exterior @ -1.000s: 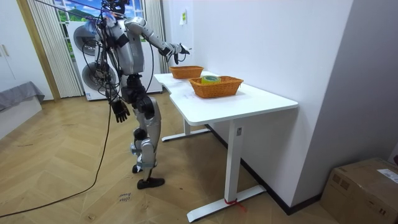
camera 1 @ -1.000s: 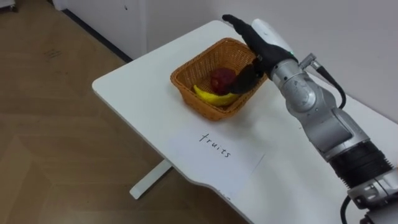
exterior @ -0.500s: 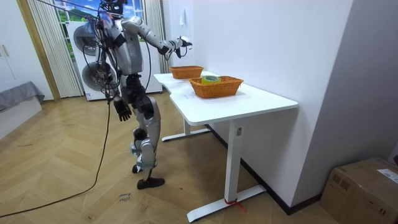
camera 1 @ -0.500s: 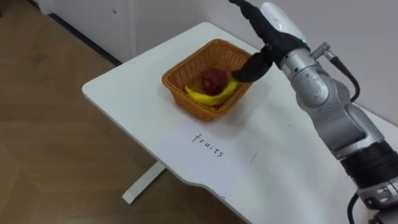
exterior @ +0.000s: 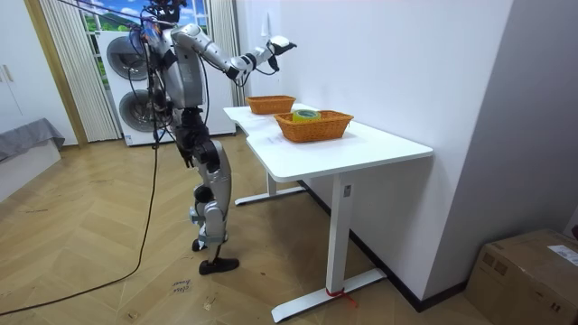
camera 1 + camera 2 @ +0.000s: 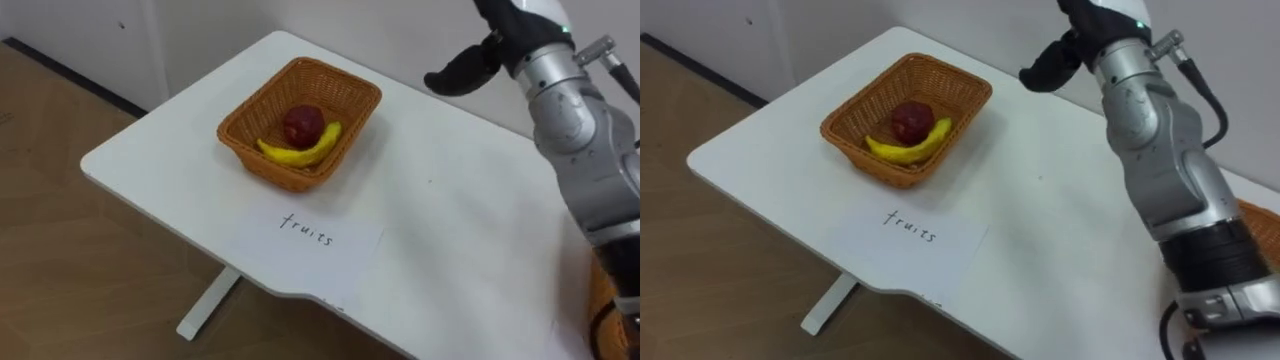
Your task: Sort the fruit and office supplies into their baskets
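noted apple (image 6: 302, 125) and banana (image 6: 300, 152) inside fruit basket (image 6: 355, 86) near table's (image 6: 470, 230) far left corner, paper label (image 6: 310, 232) at front edge marking it. found right hand (image 6: 460, 72) raised above far edge, thumb straight, holding nothing; probably done dropping fruit. hung over basket's far rim a second ago; lifted clear since. fruit unmoved.
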